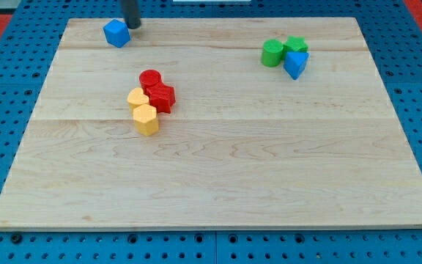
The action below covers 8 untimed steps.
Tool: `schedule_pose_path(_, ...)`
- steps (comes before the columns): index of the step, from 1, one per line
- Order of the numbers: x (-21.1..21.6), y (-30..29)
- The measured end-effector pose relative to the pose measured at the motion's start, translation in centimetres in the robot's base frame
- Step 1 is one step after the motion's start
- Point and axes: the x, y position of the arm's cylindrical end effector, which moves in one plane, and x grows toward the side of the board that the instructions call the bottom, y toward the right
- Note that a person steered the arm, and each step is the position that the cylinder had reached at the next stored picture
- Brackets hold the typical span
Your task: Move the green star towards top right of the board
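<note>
The green star [296,44] sits near the view's top right, touching a green cylinder [272,53] on its left and a blue triangular block [296,64] just below it. My tip [132,26] is at the view's top left, right beside a blue cube [116,33], far to the left of the green star.
A cluster lies left of the board's middle: a red cylinder [150,78], a red star-like block [161,97], a yellow heart-like block [138,98] and a yellow hexagonal block [146,119]. The wooden board [269,169] rests on a blue pegboard.
</note>
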Motion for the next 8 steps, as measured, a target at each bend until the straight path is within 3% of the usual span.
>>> schedule_pose_path(1, 2.0, 3.3)
schedule_pose_path(2, 3.0, 0.6)
schedule_pose_path(4, -1.0, 15.9)
schedule_pose_path(5, -1.2, 27.4)
schedule_pose_path(6, 1.8, 35.7)
schedule_pose_path(7, 6.1, 38.0)
schedule_pose_path(8, 9.3, 35.7)
